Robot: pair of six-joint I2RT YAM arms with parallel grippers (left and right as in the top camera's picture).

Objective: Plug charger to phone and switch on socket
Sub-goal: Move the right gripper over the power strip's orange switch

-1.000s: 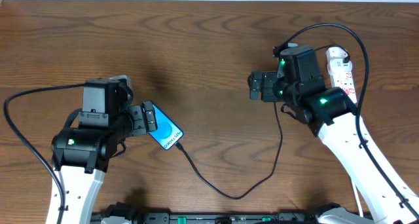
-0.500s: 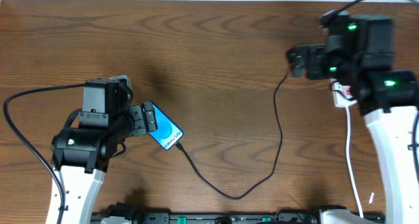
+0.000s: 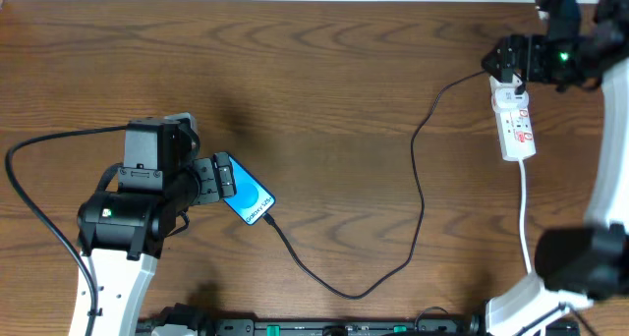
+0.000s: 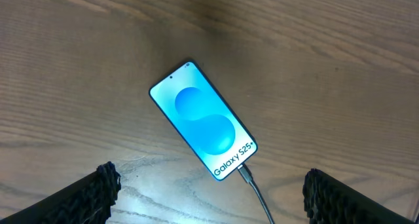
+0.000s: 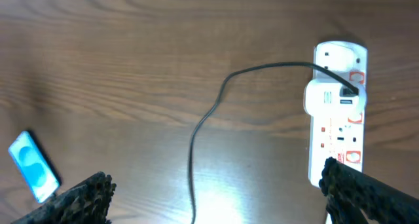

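While open, right end effector [image 5: 216,188] empty.

overhead: straight down, far | wrists: down, nearer | shared: phone [image 3: 251,200]

Left: my black two-finger left gripper [image 3: 225,176] hovers high, jaws spread wide, with my white left arm [image 3: 118,267] folded close behind it. Right: my black two-finger right gripper [image 3: 506,59] points leftward, jaws equally wide, my white right arm [image 3: 611,149] stretched far forward.
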